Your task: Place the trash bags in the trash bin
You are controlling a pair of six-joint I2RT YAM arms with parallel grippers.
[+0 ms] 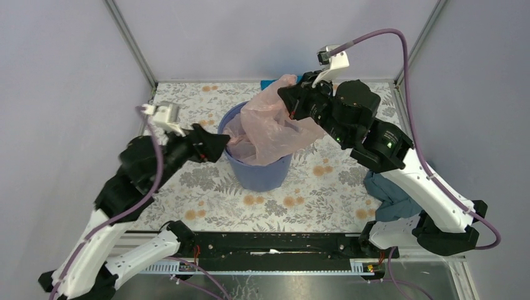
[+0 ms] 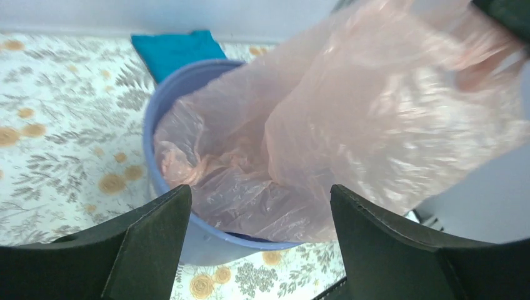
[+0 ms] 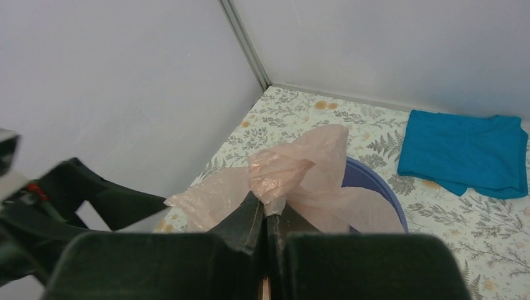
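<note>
The lavender-blue trash bin (image 1: 259,175) stands mid-table. The pale-pink trash bag (image 1: 269,125) hangs partly inside it, its upper part lifted to the right above the rim. My right gripper (image 1: 289,100) is shut on the bag's top corner, above the bin's far right side; the right wrist view shows the film (image 3: 294,165) pinched between its fingers (image 3: 253,219). My left gripper (image 1: 219,145) is open and empty at the bin's left rim. The left wrist view shows the bag (image 2: 325,137) filling the bin (image 2: 187,240) between its spread fingers (image 2: 156,237).
A bright blue folded cloth (image 3: 465,153) lies at the table's far edge behind the bin. A grey-blue cloth (image 1: 390,194) lies at the right, under my right arm. Enclosure walls and corner posts stand on three sides.
</note>
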